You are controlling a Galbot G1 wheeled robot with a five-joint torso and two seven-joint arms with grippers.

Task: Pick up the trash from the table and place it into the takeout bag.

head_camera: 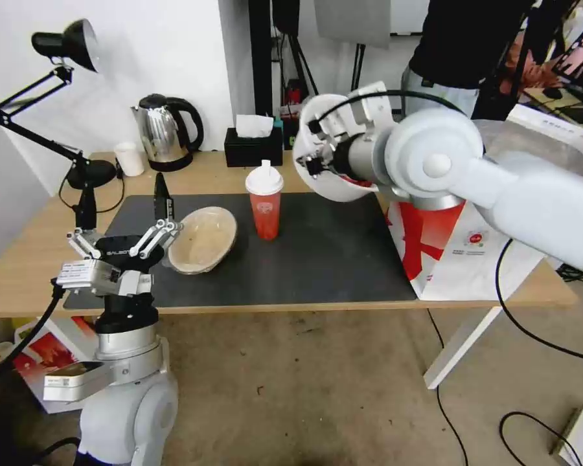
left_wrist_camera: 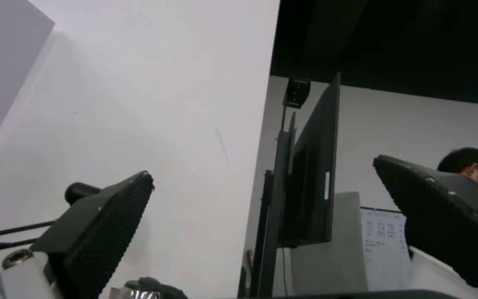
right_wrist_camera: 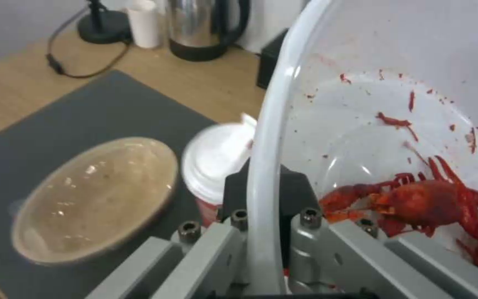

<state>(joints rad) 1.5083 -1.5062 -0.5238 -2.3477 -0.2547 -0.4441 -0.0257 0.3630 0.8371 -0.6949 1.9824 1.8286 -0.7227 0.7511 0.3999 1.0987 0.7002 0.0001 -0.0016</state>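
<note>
the right end effector [right_wrist_camera: 261, 216] was clenched on the rim of the white plastic bowl [head_camera: 333, 175], held tilted in the air above the surface [head_camera: 19, 272], near the takeout bag [head_camera: 460, 259]. thin and light, the bowl looked flexible and greasy, so a rim pinch seemed liable to slip, and the crayfish [right_wrist_camera: 432, 203] could slide out. the left end effector [head_camera: 160, 223] hovered released beside the pulp bowl [head_camera: 204, 239]; the red cup [head_camera: 265, 207] stood upright on the mat.

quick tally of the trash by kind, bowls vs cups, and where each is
bowls: 2, white plastic bowl with crayfish gripped by its rim in the right gripper, tan pulp bowl on the table
cups: 1, red cup on the mat
total: 3
</note>
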